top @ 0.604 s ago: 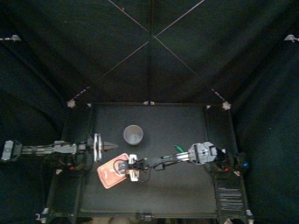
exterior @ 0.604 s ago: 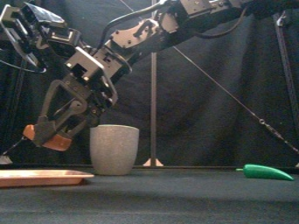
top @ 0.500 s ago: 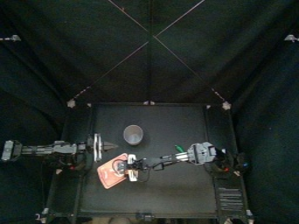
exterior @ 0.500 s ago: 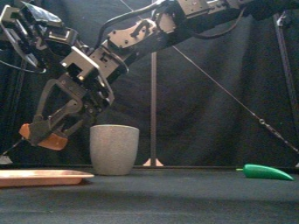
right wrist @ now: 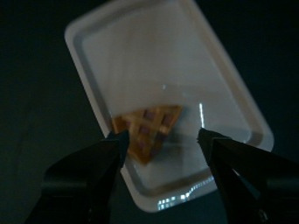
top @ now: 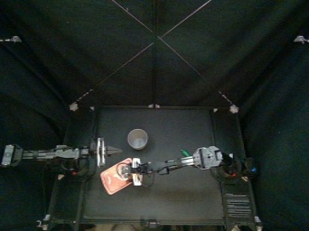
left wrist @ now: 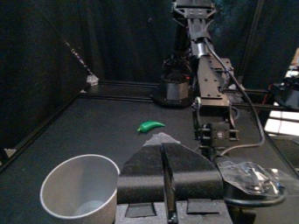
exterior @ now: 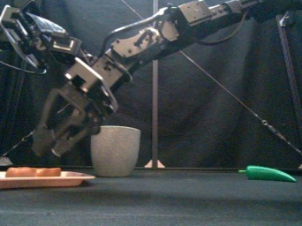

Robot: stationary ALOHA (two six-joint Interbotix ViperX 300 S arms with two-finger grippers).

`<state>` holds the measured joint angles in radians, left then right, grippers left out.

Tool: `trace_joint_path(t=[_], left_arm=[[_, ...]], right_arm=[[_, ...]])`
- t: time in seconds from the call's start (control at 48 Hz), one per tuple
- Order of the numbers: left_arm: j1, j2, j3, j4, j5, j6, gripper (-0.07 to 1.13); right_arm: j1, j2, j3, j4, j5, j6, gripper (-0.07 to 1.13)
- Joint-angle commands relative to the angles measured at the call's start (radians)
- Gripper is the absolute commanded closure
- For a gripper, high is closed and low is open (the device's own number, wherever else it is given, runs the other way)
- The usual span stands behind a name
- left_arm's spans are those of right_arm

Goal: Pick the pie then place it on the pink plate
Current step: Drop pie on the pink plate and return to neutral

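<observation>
Pretty dim in here overall. The black curtains (top: 154, 54) and black table (top: 182, 185) swallow most of the light, so the top view is nearly all shadow. The pink tray (right wrist: 152, 61) is the brightest thing going, with small white glints along its rim in the right wrist view. Up that close, the right gripper (right wrist: 160, 136) is just two dark, blurry jaws. The grey cup (left wrist: 79, 188) glows pale, and the tabletop beside it has a soft sheen.

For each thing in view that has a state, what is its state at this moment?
pie: lies on the pink tray, ungripped
pink tray: flat, holding the pie
grey cup: upright, empty
green toy: lying flat, untouched
right gripper: jaws open above the pie
left gripper: jaws shut, empty
</observation>
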<state>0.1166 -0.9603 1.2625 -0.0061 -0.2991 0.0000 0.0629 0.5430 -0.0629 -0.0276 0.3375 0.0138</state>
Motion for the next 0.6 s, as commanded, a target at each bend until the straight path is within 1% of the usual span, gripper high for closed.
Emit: trace_joint_path(t=[0.021,0.208,0.375,0.458,0.604], left_arm=[[0.002,0.003,-0.011,0.0,-0.009,-0.002,1.09],[0.002,0.003,-0.008,0.0,-0.009,-0.002,1.09],[0.003,0.003,-0.006,0.0,-0.009,-0.002,1.09],[0.003,0.003,-0.005,-0.002,-0.009,-0.002,1.09],[0.005,0.003,0.002,0.0,-0.009,0.0,1.09]], right_arm=[[-0.011,-0.137,0.083,0.02,-0.067,0.002,0.1],[-0.012,-0.305,0.316,0.025,-0.261,0.008,0.1],[-0.015,-0.449,0.509,0.034,-0.371,0.011,0.1],[-0.028,-0.505,0.577,0.04,-0.408,0.009,0.1],[-0.046,-0.586,0.661,0.049,-0.423,0.009,0.1]])
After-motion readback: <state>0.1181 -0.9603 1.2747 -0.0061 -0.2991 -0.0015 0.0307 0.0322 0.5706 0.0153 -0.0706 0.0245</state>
